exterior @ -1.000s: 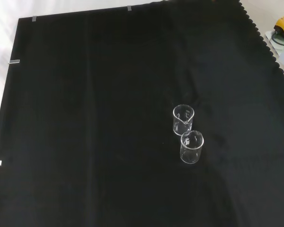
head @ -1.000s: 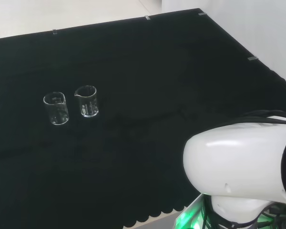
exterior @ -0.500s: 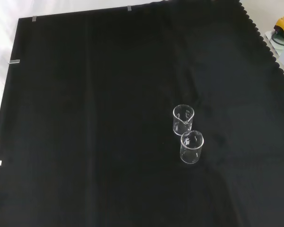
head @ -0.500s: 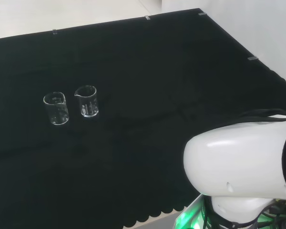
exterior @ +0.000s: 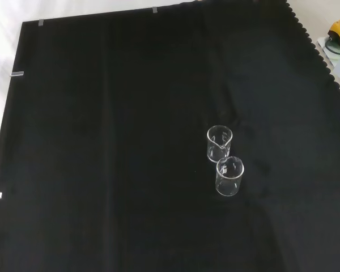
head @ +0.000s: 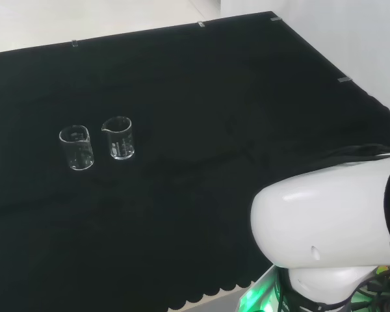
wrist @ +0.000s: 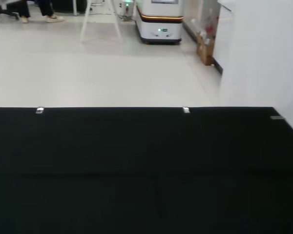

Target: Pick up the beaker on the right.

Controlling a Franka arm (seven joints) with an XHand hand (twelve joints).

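Two small beakers stand upright on the black cloth [head: 201,84], just beside each other without touching. Both are clear glass, short straight-walled cylinders with a thin rim that catches the light and a little pouring spout. In the head view the right-hand beaker [head: 119,138] carries faint pale markings down its wall, spout turned to the view's left; its neighbour, the left-hand beaker [head: 76,147], sits a touch nearer the camera. In the front view the same pair stand one behind the other: right-hand beaker [exterior: 219,143] farther up the view, left-hand beaker [exterior: 230,176] below it, each base a bright ring against the dark.

The cloth is matte with soft creases running across it, a scalloped edge along one side and small grey clips [exterior: 16,73] pinning its border. In the wrist view it runs as a flat dark band up to a pale, glossy floor [wrist: 102,63].

The arm's white link [head: 328,227], smooth, rounded and shiny, bulks at the head view's lower right, black cables running over its top. The hand holds neither beaker, but its state beyond that I cannot tell, and with nothing of it in sight I can't place the beakers against it; they stand well apart from that white link, out to its left in the head view.
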